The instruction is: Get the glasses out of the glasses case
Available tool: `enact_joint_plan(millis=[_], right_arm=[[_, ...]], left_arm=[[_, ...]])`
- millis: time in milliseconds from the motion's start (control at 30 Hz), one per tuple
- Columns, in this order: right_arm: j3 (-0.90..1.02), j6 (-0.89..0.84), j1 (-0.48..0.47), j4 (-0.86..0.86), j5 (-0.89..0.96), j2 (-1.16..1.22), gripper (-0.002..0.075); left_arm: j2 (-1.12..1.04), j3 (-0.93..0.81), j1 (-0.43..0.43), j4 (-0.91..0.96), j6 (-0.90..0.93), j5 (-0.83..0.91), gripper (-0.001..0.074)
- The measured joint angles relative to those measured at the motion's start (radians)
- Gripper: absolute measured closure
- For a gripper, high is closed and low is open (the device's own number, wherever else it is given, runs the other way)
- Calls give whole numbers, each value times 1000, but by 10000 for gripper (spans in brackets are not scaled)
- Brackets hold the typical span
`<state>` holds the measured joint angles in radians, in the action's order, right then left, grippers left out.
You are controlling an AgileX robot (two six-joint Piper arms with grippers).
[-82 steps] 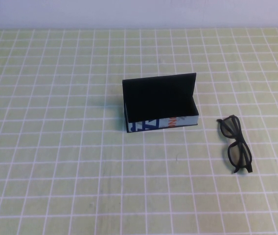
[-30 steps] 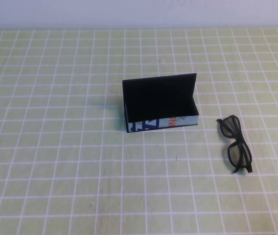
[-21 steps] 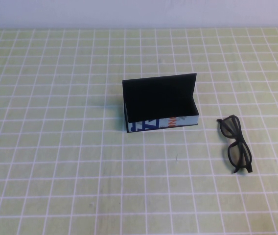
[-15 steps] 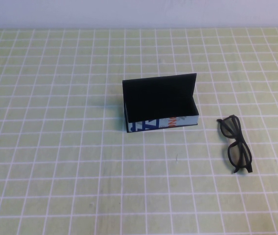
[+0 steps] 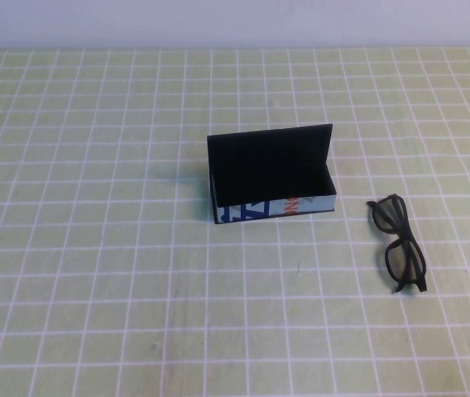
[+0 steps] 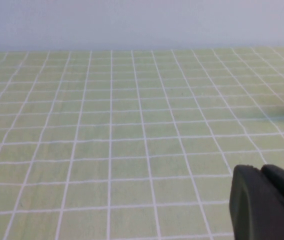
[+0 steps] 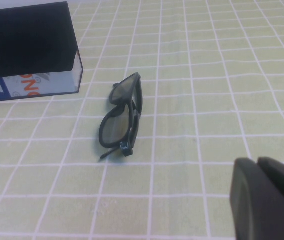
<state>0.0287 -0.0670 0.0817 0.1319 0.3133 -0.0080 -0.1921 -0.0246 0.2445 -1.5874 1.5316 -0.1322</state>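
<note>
The glasses case (image 5: 272, 175) stands open in the middle of the table, lid upright at the back, black inside and empty, with its printed white front facing me. The black glasses (image 5: 402, 261) lie folded on the cloth to the right of the case, apart from it. The right wrist view shows the glasses (image 7: 116, 126) and the case corner (image 7: 27, 45) ahead of my right gripper (image 7: 257, 161), which is shut and empty, well short of the glasses. My left gripper (image 6: 260, 168) is shut and empty over bare cloth. Neither gripper shows in the high view.
A green cloth with a white grid (image 5: 94, 273) covers the whole table. A pale wall (image 5: 235, 21) runs along the far edge.
The dark tip of my left gripper at the lower left edge of the high view has moved out of sight. The case and the glasses have not moved.
</note>
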Motion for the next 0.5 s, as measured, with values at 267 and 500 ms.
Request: enact_joint_plan(millis=[267,500], right_arm=[[0,0,0,0,0,0,743],[0,0,0,0,0,0,743]], left_arm=[[5,0,-84,1124,-1014,0,739],[175,0,-207,1571,-1447,323,739]])
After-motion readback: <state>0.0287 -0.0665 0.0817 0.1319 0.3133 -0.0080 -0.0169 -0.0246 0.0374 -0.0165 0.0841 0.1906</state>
